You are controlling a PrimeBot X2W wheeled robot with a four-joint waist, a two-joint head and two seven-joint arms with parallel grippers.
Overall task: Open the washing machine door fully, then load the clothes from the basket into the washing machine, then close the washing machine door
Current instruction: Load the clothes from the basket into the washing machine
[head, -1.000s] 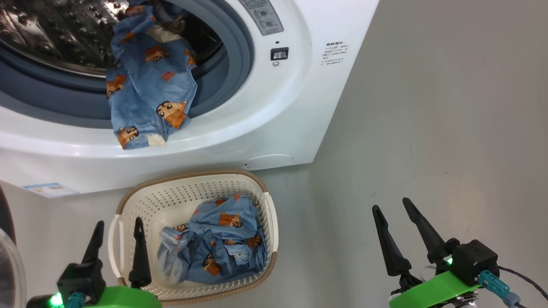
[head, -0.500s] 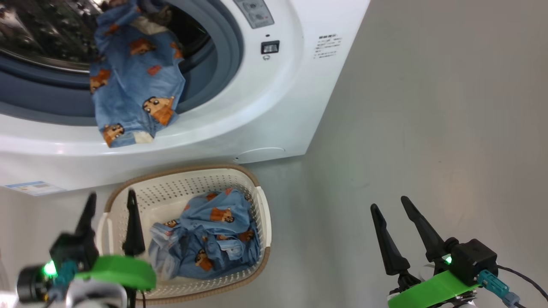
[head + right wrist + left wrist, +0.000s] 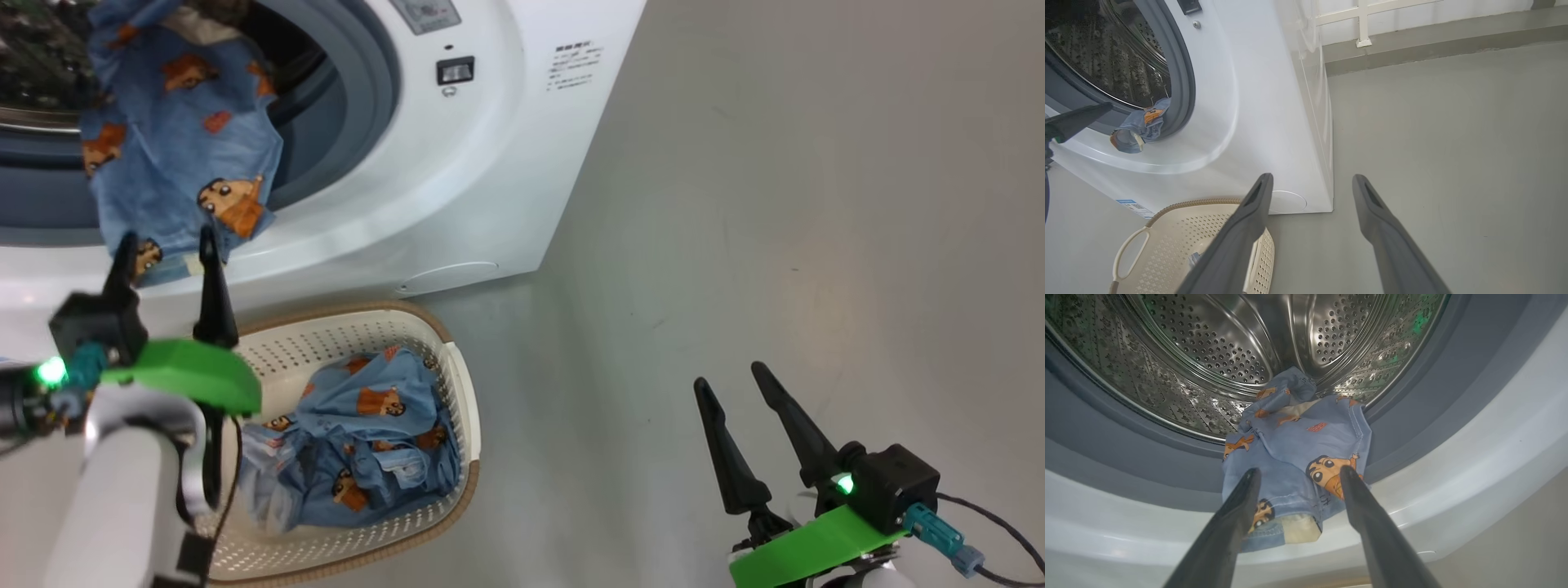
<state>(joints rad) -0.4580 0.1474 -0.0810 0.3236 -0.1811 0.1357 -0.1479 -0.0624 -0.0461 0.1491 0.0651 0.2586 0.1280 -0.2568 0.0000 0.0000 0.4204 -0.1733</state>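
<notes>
Light blue fabric with orange-brown prints hangs out of the washing machine (image 3: 473,180) opening. This garment (image 3: 180,155) runs from the perforated steel drum (image 3: 1229,355) over the grey gasket (image 3: 351,106), and its lower hem lies on the white front rim. A cream patch shows at the hem.

The basket (image 3: 457,392) stands on the grey floor (image 3: 775,204) just in front of the machine. A second bundle (image 3: 359,449) of the same printed fabric lies inside it.

The left hand (image 3: 166,234) is raised above the basket's far rim, level with the hanging hem. Its fingers stand apart and hold nothing. In the left wrist view they frame the lower part of the garment; contact with the fabric cannot be confirmed.

The right hand (image 3: 729,374) is over bare floor, well apart from the basket. Its fingers are also spread and empty.
</notes>
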